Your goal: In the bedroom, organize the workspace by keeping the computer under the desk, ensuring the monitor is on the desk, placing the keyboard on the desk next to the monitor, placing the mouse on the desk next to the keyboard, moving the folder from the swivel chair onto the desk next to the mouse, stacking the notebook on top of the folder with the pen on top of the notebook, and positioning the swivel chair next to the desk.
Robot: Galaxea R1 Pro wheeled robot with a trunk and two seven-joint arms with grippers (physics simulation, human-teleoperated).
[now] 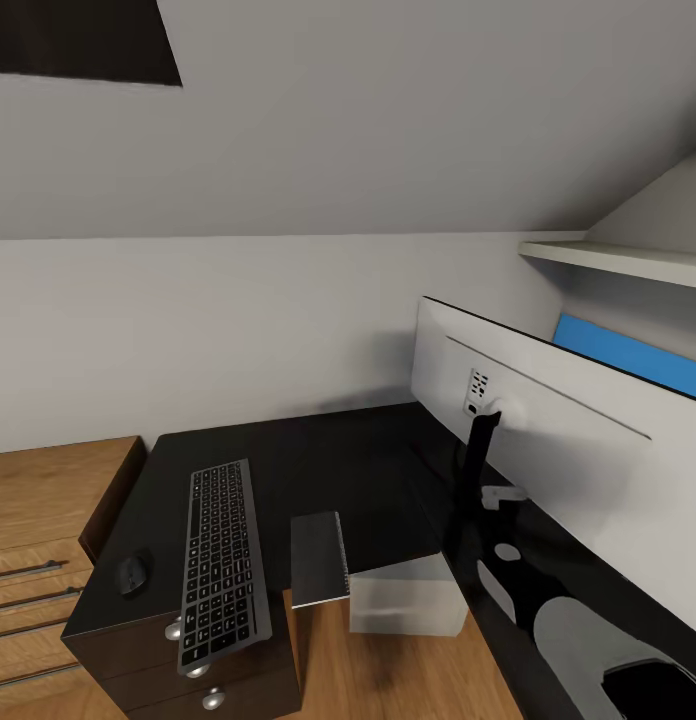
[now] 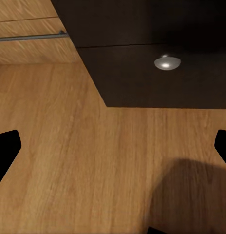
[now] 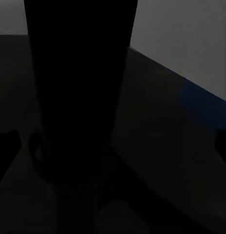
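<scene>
Desk [image 1: 318,460] with matte black top, spread across the lower half of the head view, set against a pale grey wall under a sloped ceiling. Keyboard [image 1: 223,565] lying lengthwise on the left part of the top, its near end sticking out past the front edge above the dark drawer unit [image 1: 188,665]. Mouse [image 1: 134,573] just beside the keyboard on its left, apart from it, near the desk's corner. Notebook [image 1: 319,558] on the keyboard's right, dark grey, partly hanging over the front edge. Computer [image 1: 406,595], a pale box, standing on the wood floor [image 1: 388,670] under the desk. Monitor [image 1: 548,420] upright on the right wing, light grey back toward the camera, on a black foot [image 1: 475,470]. Blue panel [image 1: 628,355] beyond the monitor, below a white shelf [image 1: 618,260]. Light wooden cabinets [image 1: 38,540] left of the desk.

Left gripper [image 2: 113,151] over bare floor beside the drawer unit and a round silver knob [image 2: 167,62], fingers [image 2: 6,151] wide apart, nothing between. Right gripper [image 3: 113,146] in deep shadow, facing a black upright post, fingers [image 3: 222,146] spread apart.
</scene>
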